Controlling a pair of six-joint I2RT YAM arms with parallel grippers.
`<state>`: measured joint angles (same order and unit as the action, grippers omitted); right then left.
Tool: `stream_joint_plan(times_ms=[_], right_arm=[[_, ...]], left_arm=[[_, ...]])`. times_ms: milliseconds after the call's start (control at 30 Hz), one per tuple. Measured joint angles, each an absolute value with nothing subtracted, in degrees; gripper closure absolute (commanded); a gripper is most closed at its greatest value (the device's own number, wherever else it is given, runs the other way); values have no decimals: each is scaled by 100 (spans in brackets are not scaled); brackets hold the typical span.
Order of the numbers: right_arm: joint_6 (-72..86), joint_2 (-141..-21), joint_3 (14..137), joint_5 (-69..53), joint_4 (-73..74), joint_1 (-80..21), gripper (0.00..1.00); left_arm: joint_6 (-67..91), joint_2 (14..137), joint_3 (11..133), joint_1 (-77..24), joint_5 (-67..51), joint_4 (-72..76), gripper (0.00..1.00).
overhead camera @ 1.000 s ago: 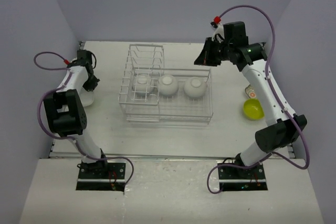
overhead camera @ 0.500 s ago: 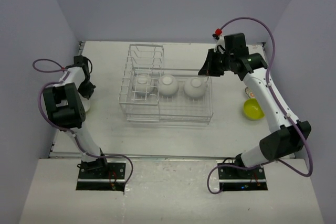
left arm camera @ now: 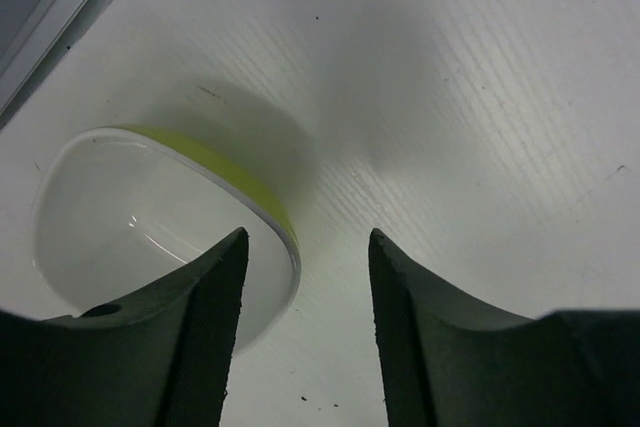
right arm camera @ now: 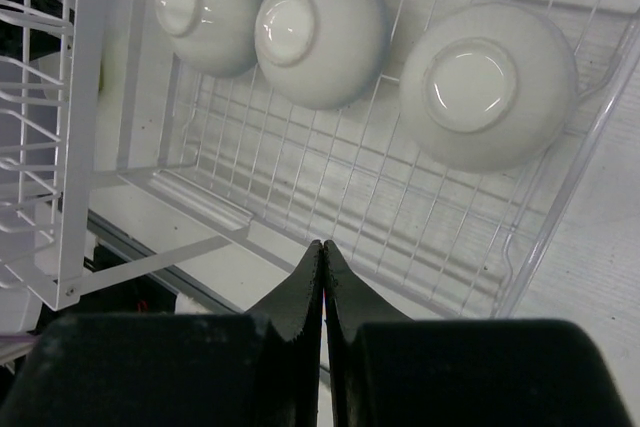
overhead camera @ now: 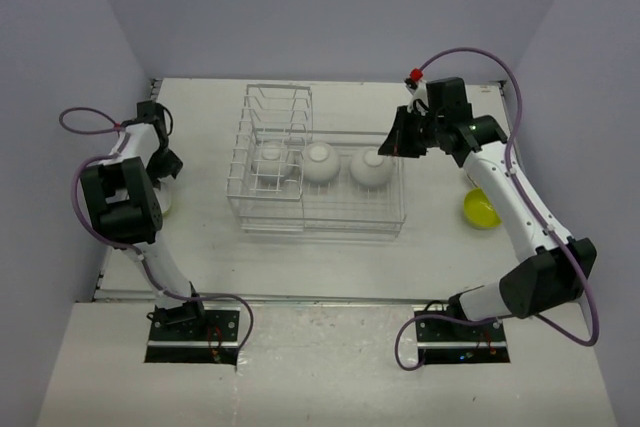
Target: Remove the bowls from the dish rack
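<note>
Reaching over the dish rack's point(overhead camera: 318, 219) three white bowls point(right arm camera: 320, 35), right gripper point(right arm camera: 322, 247) was pressed together; left gripper point(left arm camera: 308, 242) spread over one lime-yellow bowl point(left arm camera: 130, 217).

Dish rack point(overhead camera: 320, 225): open from above over the bowls point(overhead camera: 369, 168). Tall slotted section point(overhead camera: 277, 107) crowds the leftmost bowl point(overhead camera: 272, 159).

**A:** Identify the setting.

**B:** A robotics test cell, not a kitchen. Plain lavender wall panels point(overhead camera: 330, 7) enclose a flat white table point(overhead camera: 300, 262) on three sides.

**A:** Supporting evidence?

**B:** A white-and-black jointed left arm point(overhead camera: 130, 182) and right arm point(overhead camera: 505, 182) stand on black base plates point(overhead camera: 193, 330). Purple cables point(overhead camera: 465, 50) run exposed. A white wire dish rack point(overhead camera: 320, 217) sits on the tabletop.
</note>
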<state>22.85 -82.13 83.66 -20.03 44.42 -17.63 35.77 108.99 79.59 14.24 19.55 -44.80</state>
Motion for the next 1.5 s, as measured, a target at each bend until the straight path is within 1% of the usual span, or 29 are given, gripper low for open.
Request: stream_joint_plan(times_ms=[200,333,400,500,533,567,633,667,900,1167,1300,1500], right_arm=[[2338,-8213,8193,-2047,4381,-1763,100],[2353,-8228,8195,-2051,4370,-1763,100],[2338,-8298,8230,-2047,4401,-1763,100],[2292,-8580,8440,-2034,4523,-1763,100],[2272,-8711,8538,-2021,4571,-1763,100],[2239,-8855,8643,-2012,4624,-1763,100],[2178,-9157,8829,-1977,4652,-1763,100],[2147,-9303,8908,-1938,4681,-1763,100],[1916,-10287,9721,-1726,5083,-1763,100],[1791,-10864,10342,-1522,5411,-1763,100],[1734,-11017,10403,-1378,5524,-1763,100],[1673,-11107,10398,-1256,5634,-1763,100]], left_arm=[[3597,10851,8296,1424,1800,-4473,39],[3719,10630,8307,1424,1608,-4471,38],[3846,10460,8305,1424,1428,-4445,38],[4110,10064,8219,1424,1020,-4233,43],[4195,9898,8176,1424,856,-4150,46],[4296,9736,8158,1424,694,-4080,63],[4491,9487,8145,1411,399,-3913,85],[4571,9380,8141,1400,259,-3828,100],[4438,9201,7994,1024,-16,-3651,100],[4097,9588,7771,427,-290,-3710,100],[4018,9817,7697,132,-480,-3723,100],[3933,9988,7638,82,-644,-3693,100]])
